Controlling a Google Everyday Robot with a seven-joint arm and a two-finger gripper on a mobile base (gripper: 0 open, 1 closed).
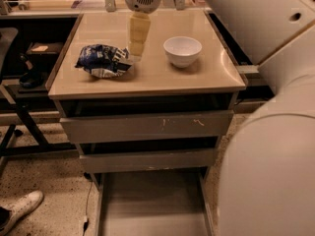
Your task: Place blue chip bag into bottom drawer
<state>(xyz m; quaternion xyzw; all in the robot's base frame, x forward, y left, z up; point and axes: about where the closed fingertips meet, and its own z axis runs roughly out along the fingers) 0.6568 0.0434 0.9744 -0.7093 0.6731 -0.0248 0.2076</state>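
Note:
The blue chip bag (104, 60) lies crumpled on the left part of the beige tabletop (147, 80). My gripper (134, 53) hangs down from its white wrist at the top of the view, just right of the bag and close to its right edge, high over the tabletop. It holds nothing that I can see. The bottom drawer (152, 205) is pulled out below the cabinet, a long shallow grey tray with nothing in it.
A white bowl (182, 50) stands right of the gripper. The scratched top drawer front (147, 127) and the plain middle front (147, 160) are slightly ajar. My arm's white body (275, 132) fills the right side. A shoe (19, 208) and a black frame (19, 127) are at the left.

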